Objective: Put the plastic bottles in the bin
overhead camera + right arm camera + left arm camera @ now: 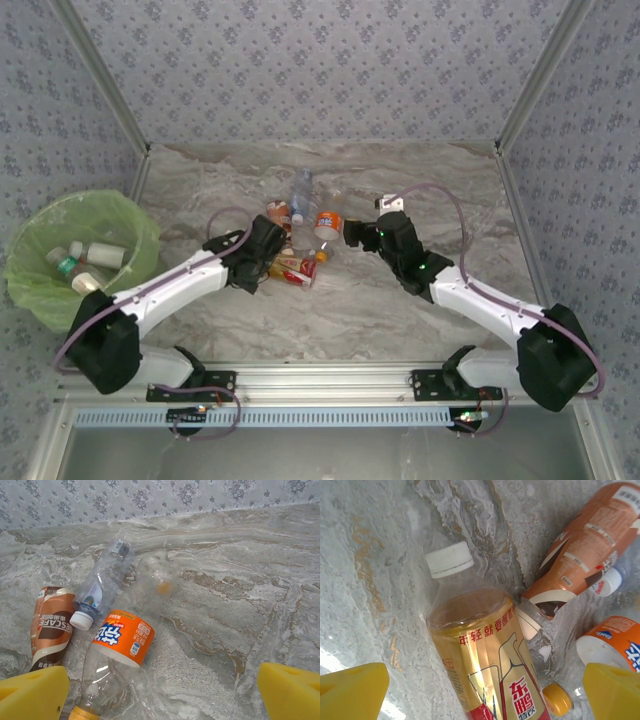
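Several plastic bottles (300, 240) lie in a heap at mid-table. My left gripper (276, 266) hangs open just above a gold-and-red labelled bottle (485, 650) with a white cap, which lies between its yellow fingers (352, 690) untouched. Beside that bottle are a brown-labelled bottle (585, 545) and an orange-labelled one (615, 640). My right gripper (351, 232) is open at the heap's right side, over the orange-labelled bottle (122, 637), whose yellow-capped end points toward the left finger (32, 692). The bin (140, 235), lined with a green bag, stands at the left and holds several bottles.
A clear bottle with a blue label (102, 587) and a brown coffee bottle (50, 630) lie at the far side of the heap. Patterned walls close the table (430, 190) at the back and sides. Bare marble stretches to the right of the heap.
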